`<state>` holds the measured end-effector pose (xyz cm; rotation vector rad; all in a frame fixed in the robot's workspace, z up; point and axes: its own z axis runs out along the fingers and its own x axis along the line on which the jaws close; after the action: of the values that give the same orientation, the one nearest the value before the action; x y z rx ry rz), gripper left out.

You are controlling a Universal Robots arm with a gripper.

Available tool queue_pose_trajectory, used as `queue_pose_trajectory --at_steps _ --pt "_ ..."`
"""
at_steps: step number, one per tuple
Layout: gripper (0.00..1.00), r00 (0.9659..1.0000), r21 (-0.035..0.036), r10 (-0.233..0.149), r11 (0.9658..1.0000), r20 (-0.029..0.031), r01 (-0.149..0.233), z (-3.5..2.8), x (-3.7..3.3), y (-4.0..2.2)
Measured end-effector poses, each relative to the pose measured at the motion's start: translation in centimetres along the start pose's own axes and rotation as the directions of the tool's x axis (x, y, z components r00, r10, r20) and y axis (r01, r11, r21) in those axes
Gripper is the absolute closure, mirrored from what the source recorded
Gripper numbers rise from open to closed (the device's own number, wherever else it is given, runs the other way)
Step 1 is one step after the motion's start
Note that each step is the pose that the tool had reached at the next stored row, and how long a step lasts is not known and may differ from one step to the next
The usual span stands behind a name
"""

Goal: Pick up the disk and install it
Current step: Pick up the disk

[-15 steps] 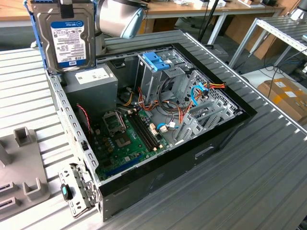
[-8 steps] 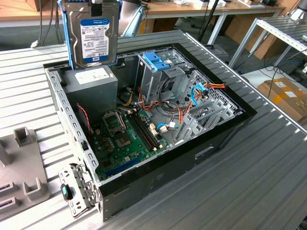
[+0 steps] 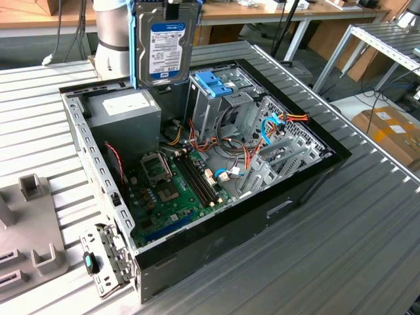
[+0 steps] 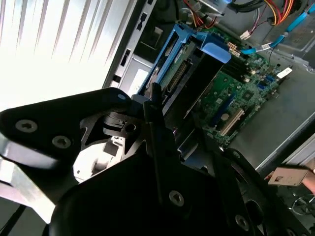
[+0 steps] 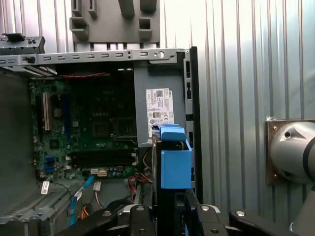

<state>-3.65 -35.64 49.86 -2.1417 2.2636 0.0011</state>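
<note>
Gripper [image 5: 173, 209] pinches the disk [image 3: 165, 46]; its long axis is vertical, with the drive cage [image 3: 213, 88] below, toward the exterior view's right.

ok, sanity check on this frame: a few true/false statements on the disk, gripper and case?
1. The disk hangs upright above the open case. True.
2. The disk sits in the drive cage. False: it is in the air, apart from the cage, near the power supply.
3. The motherboard is exposed. True.
4. The gripper is empty. False: it is shut on the disk.
</note>
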Motion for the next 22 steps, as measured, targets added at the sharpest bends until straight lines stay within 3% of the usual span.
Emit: queue_pose_trajectory --at_steps 2,5,10,11,15,18,22 --pt "0.65 1.0000 0.0000 0.000 1.0000 -0.0001 0.000 0.02 -0.07 -1.18" --pt "0.65 1.0000 0.0000 0.000 1.0000 0.0000 0.000 0.04 -0.13 -2.47" --pt "0.65 1.0000 0.0000 0.000 1.0000 0.0001 0.000 0.10 -0.31 -5.55" --pt "0.65 1.0000 0.0000 0.000 1.0000 0.0000 0.000 0.11 -0.36 -6.44" --pt "0.65 1.0000 0.0000 0.000 1.0000 0.0000 0.000 0.15 -0.45 -8.20" --pt "0.65 1.0000 0.0000 0.000 1.0000 -0.0001 0.000 0.19 -0.59 -10.65" --pt "0.65 1.0000 -0.0001 0.000 1.0000 0.0000 0.000 0.22 -0.70 -12.54"
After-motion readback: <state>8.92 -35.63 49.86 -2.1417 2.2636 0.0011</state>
